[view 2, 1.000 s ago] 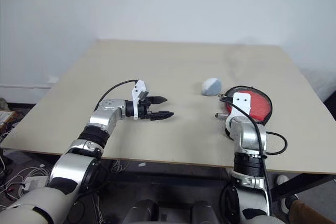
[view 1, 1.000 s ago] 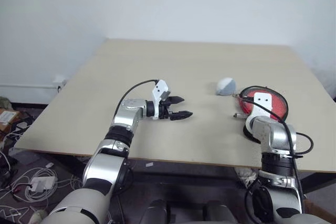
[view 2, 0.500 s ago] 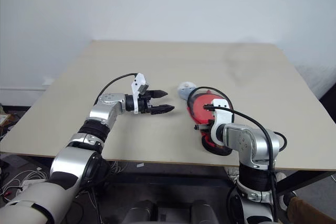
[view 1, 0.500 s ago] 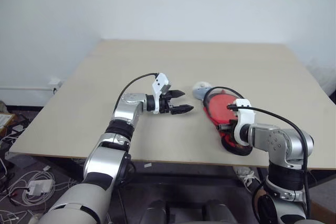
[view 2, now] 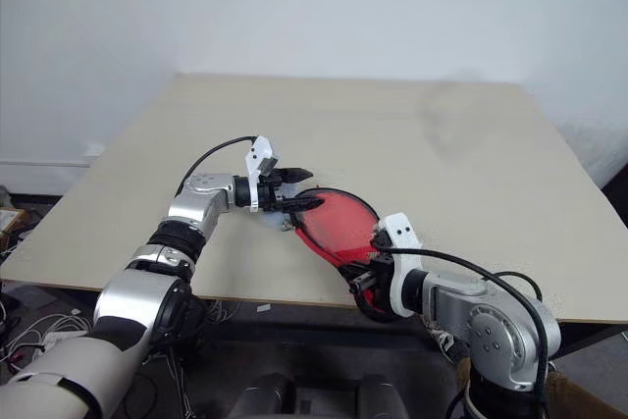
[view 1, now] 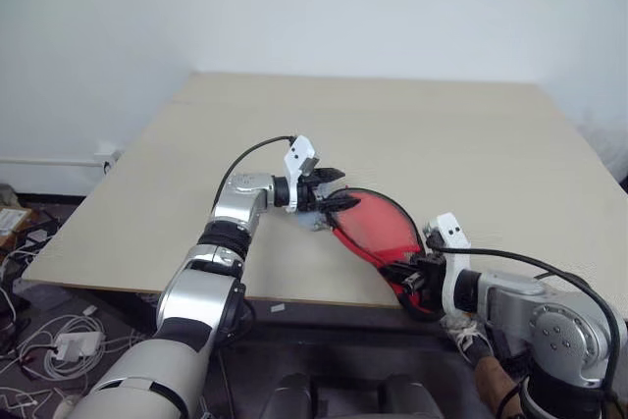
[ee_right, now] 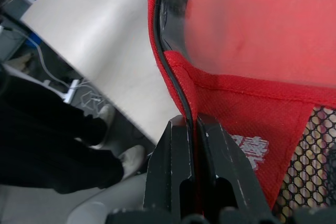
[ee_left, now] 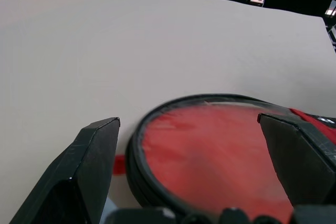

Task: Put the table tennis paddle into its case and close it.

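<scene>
The case (view 1: 378,233), a red pouch with a black zipper rim, lies slanted near the table's front edge, its narrow end over the edge. My right gripper (view 1: 412,278) is shut on the rim beside the red printed panel (ee_right: 236,108) and black mesh (ee_right: 310,150). My left gripper (view 1: 343,188) is open, its fingers (ee_left: 97,156) standing on either side of the case's round end (ee_left: 210,150). I cannot tell whether the smooth red round face inside the rim is the paddle's.
A whitish plastic lump (view 1: 311,222) sits on the beige table (view 1: 392,125) just under the left gripper, against the case's round end. The table's front edge (view 1: 294,298) runs under my right hand. Cables (view 1: 49,331) lie on the floor at the left.
My right gripper has drawn the case left and back toward the front edge, bringing its round end between the left fingers. The white lump slid left with it. The left arm stayed put.
</scene>
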You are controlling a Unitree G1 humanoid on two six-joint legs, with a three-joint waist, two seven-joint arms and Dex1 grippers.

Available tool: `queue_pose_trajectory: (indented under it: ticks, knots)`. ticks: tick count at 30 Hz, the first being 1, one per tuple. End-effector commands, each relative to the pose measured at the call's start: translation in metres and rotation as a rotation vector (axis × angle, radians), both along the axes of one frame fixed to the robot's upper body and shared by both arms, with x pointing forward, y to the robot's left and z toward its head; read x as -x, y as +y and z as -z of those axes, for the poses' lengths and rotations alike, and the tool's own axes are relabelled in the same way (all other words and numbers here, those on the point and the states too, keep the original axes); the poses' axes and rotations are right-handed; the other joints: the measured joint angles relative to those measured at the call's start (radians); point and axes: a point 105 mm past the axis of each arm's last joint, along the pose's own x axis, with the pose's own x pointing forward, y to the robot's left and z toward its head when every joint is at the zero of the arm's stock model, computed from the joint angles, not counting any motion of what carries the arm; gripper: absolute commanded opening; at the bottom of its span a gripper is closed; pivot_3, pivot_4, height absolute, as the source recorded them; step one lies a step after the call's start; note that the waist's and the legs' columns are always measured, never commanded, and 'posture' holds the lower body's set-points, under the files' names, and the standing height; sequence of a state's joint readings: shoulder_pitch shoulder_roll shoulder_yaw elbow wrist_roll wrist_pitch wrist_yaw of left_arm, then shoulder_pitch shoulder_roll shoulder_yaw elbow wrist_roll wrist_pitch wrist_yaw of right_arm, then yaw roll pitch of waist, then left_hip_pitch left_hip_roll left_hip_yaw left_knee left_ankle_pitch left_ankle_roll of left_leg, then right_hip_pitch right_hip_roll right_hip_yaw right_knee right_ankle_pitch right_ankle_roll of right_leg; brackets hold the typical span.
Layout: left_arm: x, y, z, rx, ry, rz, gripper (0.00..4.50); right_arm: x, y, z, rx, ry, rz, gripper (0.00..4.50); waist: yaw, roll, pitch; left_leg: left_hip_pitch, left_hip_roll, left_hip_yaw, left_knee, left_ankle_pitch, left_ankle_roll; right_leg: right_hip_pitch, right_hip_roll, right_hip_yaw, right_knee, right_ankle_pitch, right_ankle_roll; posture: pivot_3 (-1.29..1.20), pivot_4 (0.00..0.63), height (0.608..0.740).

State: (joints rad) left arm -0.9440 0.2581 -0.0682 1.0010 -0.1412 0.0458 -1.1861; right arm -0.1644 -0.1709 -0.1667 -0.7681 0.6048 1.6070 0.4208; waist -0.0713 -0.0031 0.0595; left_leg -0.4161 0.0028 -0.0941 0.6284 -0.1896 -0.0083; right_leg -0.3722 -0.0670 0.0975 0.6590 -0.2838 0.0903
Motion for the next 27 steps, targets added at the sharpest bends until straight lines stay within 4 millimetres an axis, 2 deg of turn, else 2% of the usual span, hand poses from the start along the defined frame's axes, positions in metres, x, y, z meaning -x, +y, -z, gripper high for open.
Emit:
queue_pose_trajectory:
  ticks: [1, 3, 6, 11, 14, 18, 22, 27]
  knots:
    - [-0.005, -0.005, -0.019, 0.008, -0.062, 0.017, 4.50, 0.001, 0.004, -0.007, -0.004, -0.034, -0.012, 0.25, 0.000, 0.000, 0.000, 0.000, 0.000, 0.000, 0.000, 0.000, 0.000, 0.000, 0.000, 0.000, 0.000, 0.000, 0.000, 0.00, 0.000, 0.740]
    - [-0.005, -0.005, -0.020, 0.006, -0.065, 0.018, 4.50, -0.003, 0.000, -0.003, 0.023, -0.020, 0.016, 0.70, 0.000, 0.000, 0.000, 0.000, 0.000, 0.000, 0.000, 0.000, 0.000, 0.000, 0.000, 0.000, 0.000, 0.000, 0.000, 0.00, 0.000, 0.740]
    - [-0.006, -0.005, -0.022, 0.004, -0.071, 0.016, 4.50, -0.003, 0.001, -0.004, 0.020, -0.025, 0.011, 1.70, 0.000, 0.000, 0.000, 0.000, 0.000, 0.000, 0.000, 0.000, 0.000, 0.000, 0.000, 0.000, 0.000, 0.000, 0.000, 0.00, 0.000, 0.740]
    - [-0.009, -0.002, -0.025, 0.003, -0.082, 0.003, 4.50, -0.007, 0.004, -0.025, -0.048, -0.142, -0.008, 3.37, 0.000, 0.000, 0.000, 0.000, 0.000, 0.000, 0.000, 0.000, 0.000, 0.000, 0.000, 0.000, 0.000, 0.000, 0.000, 0.00, 0.000, 0.740]
    - [-0.012, 0.004, -0.029, 0.007, -0.089, -0.019, 4.50, -0.028, -0.008, -0.046, -0.092, -0.290, 0.090, 3.37, 0.000, 0.000, 0.000, 0.000, 0.000, 0.000, 0.000, 0.000, 0.000, 0.000, 0.000, 0.000, 0.000, 0.000, 0.000, 0.00, 0.000, 0.740]
    - [-0.017, 0.018, -0.036, 0.003, -0.092, -0.062, 4.50, -0.046, -0.013, -0.056, -0.117, -0.380, 0.162, 3.37, 0.000, 0.000, 0.000, 0.000, 0.000, 0.000, 0.000, 0.000, 0.000, 0.000, 0.000, 0.000, 0.000, 0.000, 0.000, 0.00, 0.000, 0.740]
    - [-0.022, 0.046, -0.043, -0.059, -0.104, -0.110, 4.50, -0.070, -0.011, -0.043, -0.102, -0.366, 0.230, 3.37, -0.002, 0.000, 0.000, 0.000, 0.000, 0.000, 0.000, 0.000, 0.000, 0.000, 0.000, 0.000, 0.000, 0.000, 0.000, 0.00, 0.000, 0.740]
    - [-0.016, 0.074, -0.039, -0.144, -0.032, -0.106, 4.50, -0.083, 0.005, -0.025, -0.073, -0.346, 0.230, 3.37, -0.001, 0.000, 0.000, 0.000, 0.000, 0.000, -0.001, 0.000, 0.000, -0.001, 0.000, 0.000, 0.000, 0.000, 0.000, 0.00, 0.000, 0.740]
